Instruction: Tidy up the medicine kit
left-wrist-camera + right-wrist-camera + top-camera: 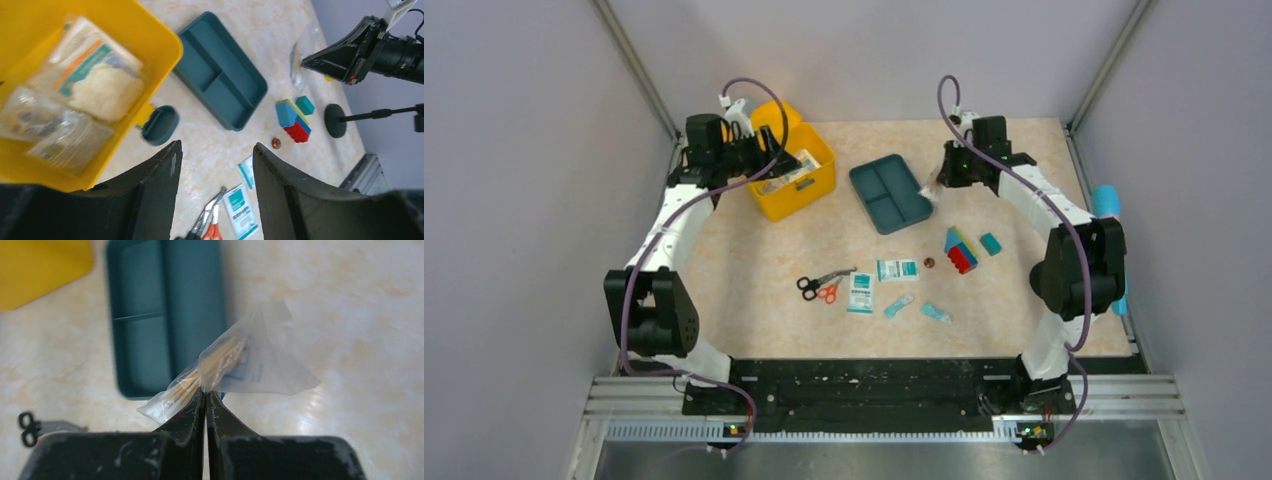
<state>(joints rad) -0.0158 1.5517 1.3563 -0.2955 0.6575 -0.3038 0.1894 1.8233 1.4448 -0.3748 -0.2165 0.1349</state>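
Where the top view gives only a pale scrap at the right gripper [205,392], its wrist camera shows the fingers pinched on a clear bag of wooden sticks [235,362], beside the teal tray [150,315]. Left gripper [215,150]: spread, empty. Medicine kit [799,200]: upper left of top view, lid open — packets [95,80] legible only from the left wrist.

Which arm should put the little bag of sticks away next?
Right. The right gripper is shut on the clear bag of sticks, beside the teal tray. The left gripper is open and empty by the yellow medicine kit.
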